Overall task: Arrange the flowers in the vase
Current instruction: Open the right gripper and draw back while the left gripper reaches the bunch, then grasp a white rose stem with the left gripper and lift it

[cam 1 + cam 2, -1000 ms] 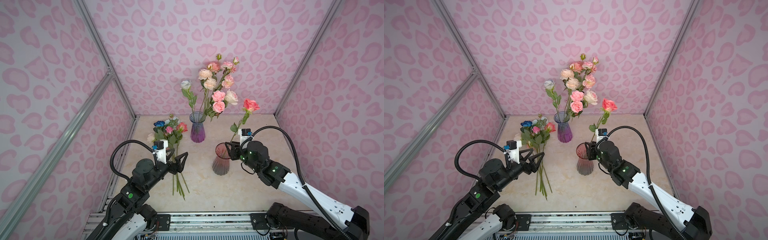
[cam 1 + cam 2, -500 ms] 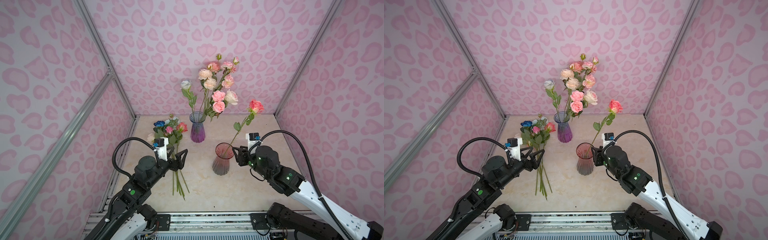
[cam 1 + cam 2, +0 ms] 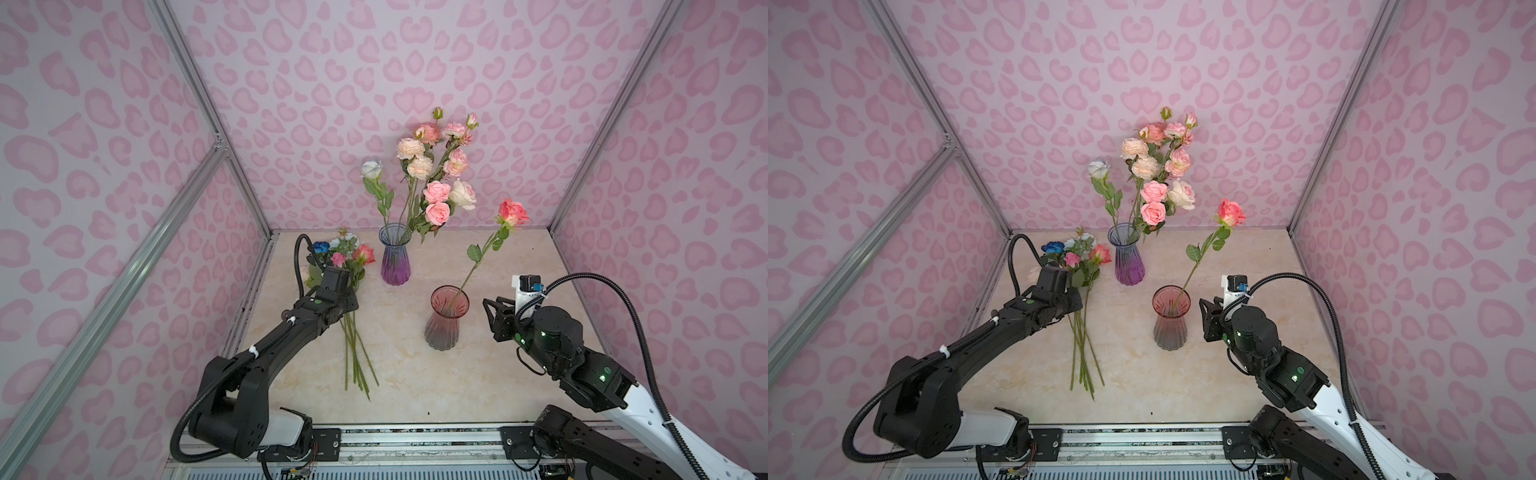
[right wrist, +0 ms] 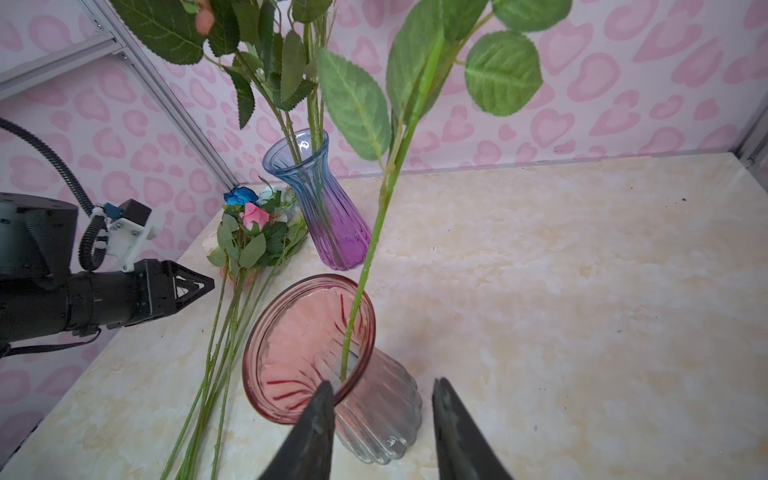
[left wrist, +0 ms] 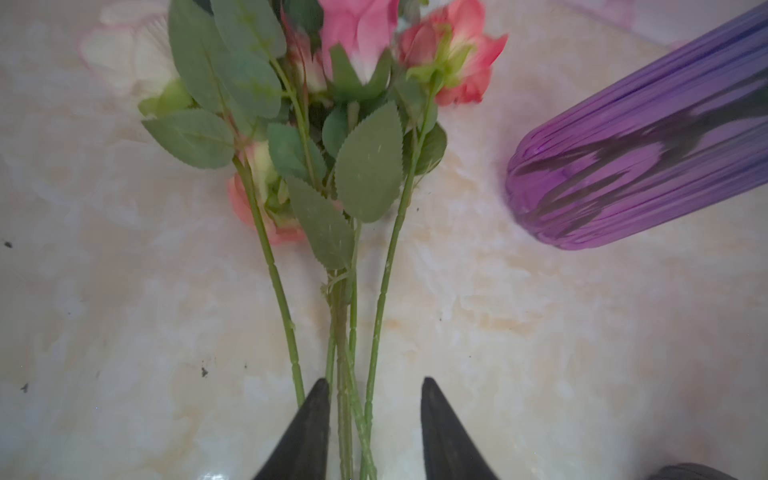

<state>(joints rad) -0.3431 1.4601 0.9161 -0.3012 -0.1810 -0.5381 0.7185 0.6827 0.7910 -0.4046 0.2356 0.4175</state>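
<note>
left gripper (image 5: 372, 384): fingers partly spread, astride the green stems of the loose flowers (image 3: 351, 257), a gap showing on one side, nothing pinched. the blooms of that bunch, pink, coral, cream and one deep blue, lie flat on the table (image 3: 415, 374) ahead of its fingertips. purple vase (image 3: 395, 266): upright, ahead of the left gripper and off to one side, holding the arranged flowers (image 3: 432, 183), tall pink, peach and cream heads. right gripper (image 4: 380, 384): fingers spread, empty. red vase (image 3: 444, 320): upright, just ahead of the right gripper's fingertips, not touched. single rose (image 3: 513, 212): stands free in the red vase, stem entering near the rim on the gripper's side, bloom high above the fingertips.
</note>
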